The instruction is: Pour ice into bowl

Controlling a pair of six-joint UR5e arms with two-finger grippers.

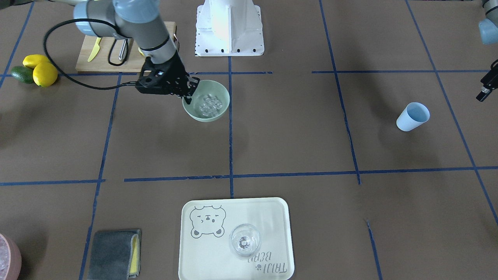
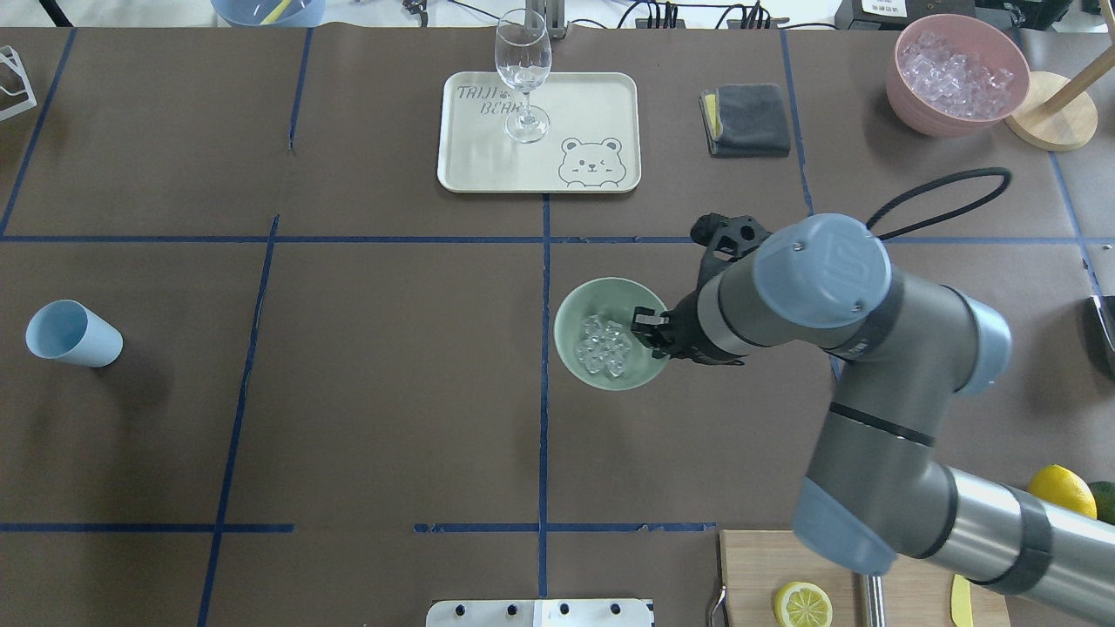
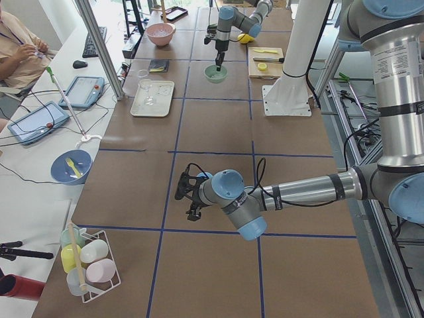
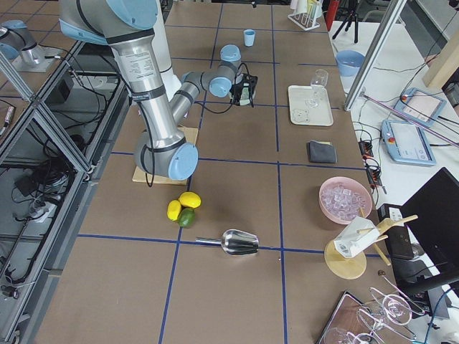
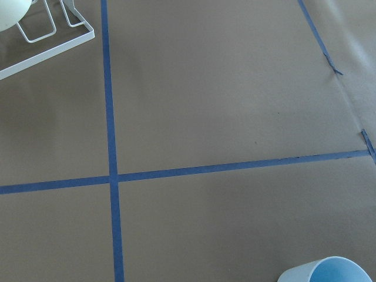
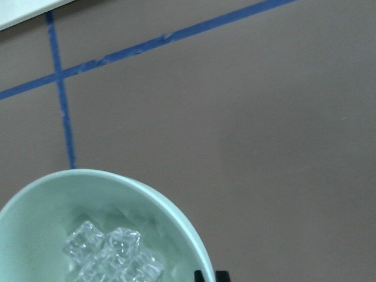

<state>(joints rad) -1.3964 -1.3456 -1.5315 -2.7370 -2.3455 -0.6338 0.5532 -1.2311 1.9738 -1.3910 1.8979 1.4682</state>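
Observation:
The pale mint-green bowl [image 1: 210, 116] is held up in the air over the table's middle, also in the overhead view [image 2: 575, 300] and the right wrist view [image 6: 176, 214]. A cluster of clear ice [image 1: 210, 104] cubes lies in its bottom [image 2: 605, 346] [image 6: 111, 258]. My right gripper [image 1: 189, 93] [image 2: 649, 329] is at the bowl's rim on the robot's right side, one finger inside and one outside, shut on the rim [image 6: 210, 275]. My left gripper [image 1: 484, 91] [image 3: 189, 199] hangs far off near the blue cup [image 1: 413, 116]; its fingers are wide open and empty.
A tray [image 2: 610, 96] with a wine glass [image 2: 523, 74] lies across the table. A grey cloth [image 2: 746, 117] and a pink bowl of ice [image 2: 958, 74] sit to its right. A cutting board [image 1: 116, 54] and lemons [image 1: 41, 68] lie near my right arm.

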